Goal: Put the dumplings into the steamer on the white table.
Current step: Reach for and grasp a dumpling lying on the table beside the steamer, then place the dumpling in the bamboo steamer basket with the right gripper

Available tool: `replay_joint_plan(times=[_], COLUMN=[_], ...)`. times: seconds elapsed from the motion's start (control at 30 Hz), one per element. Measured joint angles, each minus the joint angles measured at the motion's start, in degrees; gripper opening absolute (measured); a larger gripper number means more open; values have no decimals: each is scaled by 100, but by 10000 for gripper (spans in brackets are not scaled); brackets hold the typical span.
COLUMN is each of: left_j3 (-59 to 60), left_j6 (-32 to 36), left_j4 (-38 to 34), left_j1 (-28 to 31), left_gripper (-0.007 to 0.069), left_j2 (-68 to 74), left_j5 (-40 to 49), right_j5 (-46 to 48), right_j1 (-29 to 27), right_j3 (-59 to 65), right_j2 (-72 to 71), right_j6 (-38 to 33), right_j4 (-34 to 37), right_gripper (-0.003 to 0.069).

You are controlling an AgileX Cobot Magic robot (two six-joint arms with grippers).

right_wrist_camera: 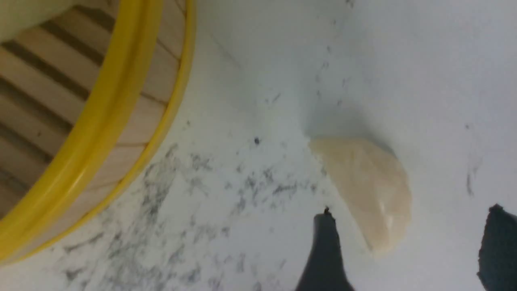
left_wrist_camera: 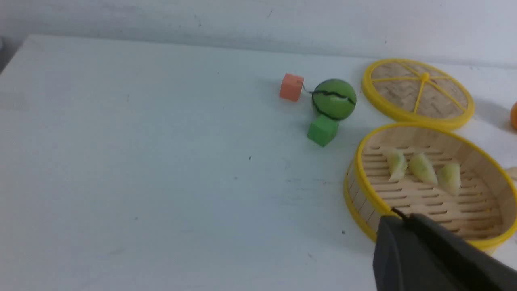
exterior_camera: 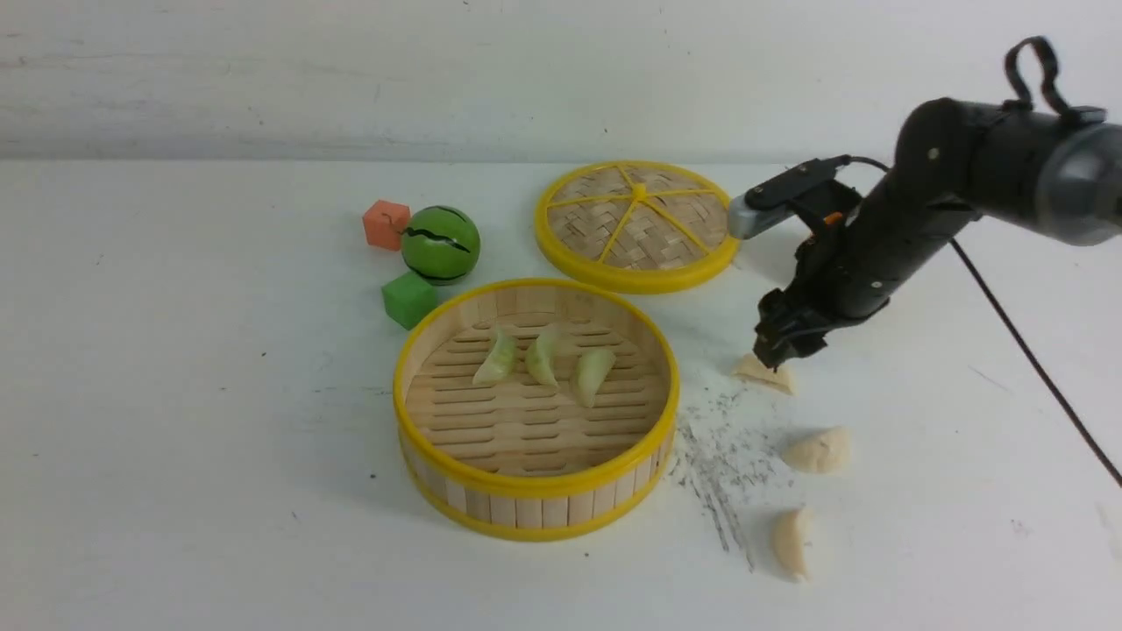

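Observation:
The steamer (exterior_camera: 535, 491) stands mid-table on the white table (exterior_camera: 175, 394), and three green dumplings (exterior_camera: 543, 355) lie on its slatted floor. To its right, three cream dumplings lie on the table: (exterior_camera: 764, 372), (exterior_camera: 818, 450), (exterior_camera: 791, 542). My right gripper (exterior_camera: 776, 358) hangs open just over the farthest cream dumpling (right_wrist_camera: 363, 182), its fingers (right_wrist_camera: 325, 242) apart on either side of it without touching. My left gripper (left_wrist_camera: 400, 216) is shut and empty, held high, clear of the steamer. It does not show in the front view.
The woven yellow-rimmed lid (exterior_camera: 637, 223) lies flat behind the steamer. Left of it sit an orange cube (exterior_camera: 386, 224), a green ball (exterior_camera: 440, 244) and a green cube (exterior_camera: 408, 299). Dark scratch marks (exterior_camera: 723, 456) lie between the steamer and the cream dumplings. The right arm's cable (exterior_camera: 1034, 359) trails right.

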Motion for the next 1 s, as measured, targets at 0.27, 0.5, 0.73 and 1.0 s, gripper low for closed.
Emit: replay_joint_plan(times=[0.27,0.5,0.73,1.0], left_j3=[715,986,1733,2047], left_j6=[234,243,-136,-182], left_j4=[-2,267,339,333], left_j1=[0,0,-5,-5], left_gripper=[-15,-15,-15,-15], left_j2=[173,176,176,176], left_j5=[83,706,-180,-1004], right_j5=[-45,493,1497,984], right_j1=[180,180,225,1495], right_j3=[-357,-568,-1195,-1370], right_j2=[677,713,274,-199], right_j6=[52,916,1545,2029], right_j4=[-95,-245,33,741], right_gripper=[403,240,240,240])
